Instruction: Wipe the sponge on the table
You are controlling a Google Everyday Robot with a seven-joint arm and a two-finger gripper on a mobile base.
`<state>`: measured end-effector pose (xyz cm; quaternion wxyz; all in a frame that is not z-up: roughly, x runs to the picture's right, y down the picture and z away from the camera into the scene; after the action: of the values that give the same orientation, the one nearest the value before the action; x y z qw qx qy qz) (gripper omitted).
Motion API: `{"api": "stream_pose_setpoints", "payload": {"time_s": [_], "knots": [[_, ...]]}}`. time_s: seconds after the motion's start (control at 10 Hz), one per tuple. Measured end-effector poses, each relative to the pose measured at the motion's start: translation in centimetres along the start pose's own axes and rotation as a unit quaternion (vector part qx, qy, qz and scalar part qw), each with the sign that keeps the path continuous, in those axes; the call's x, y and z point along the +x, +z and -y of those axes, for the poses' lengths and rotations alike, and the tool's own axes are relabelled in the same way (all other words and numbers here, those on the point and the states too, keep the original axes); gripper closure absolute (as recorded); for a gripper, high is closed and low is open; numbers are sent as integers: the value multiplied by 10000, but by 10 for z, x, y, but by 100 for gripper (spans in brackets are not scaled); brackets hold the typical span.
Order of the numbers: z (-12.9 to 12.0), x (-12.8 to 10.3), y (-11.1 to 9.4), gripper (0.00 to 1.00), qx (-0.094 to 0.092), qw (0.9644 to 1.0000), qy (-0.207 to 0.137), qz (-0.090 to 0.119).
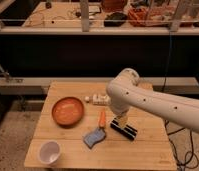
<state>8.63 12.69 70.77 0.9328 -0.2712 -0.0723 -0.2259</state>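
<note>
Camera view puts your end effector (122, 121) high over the black ridged block (126, 131); whether it is spread or pressed together, you cannot tell. The sponge (94, 137) lies flat on the worktop (143, 152) near it; descend here and you risk catching the block instead.

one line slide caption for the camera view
Robot's gripper high above the black block, beside the sponge on the table.

Table (143, 150) w/ sponge (94, 137), bowl (68, 111), cup (49, 152); gripper (121, 121) over block (128, 133)

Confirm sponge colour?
Sponge is blue-grey, shown best in the camera view; claw hangs right of it, over the black block.
</note>
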Motion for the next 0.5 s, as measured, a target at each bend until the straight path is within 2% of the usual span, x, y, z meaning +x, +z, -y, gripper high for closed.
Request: {"api": "stream_pose_setpoints", "payload": {"time_s": [0.5], "knots": [[4,-14,14,20,-28,9992,-391,124]]}}
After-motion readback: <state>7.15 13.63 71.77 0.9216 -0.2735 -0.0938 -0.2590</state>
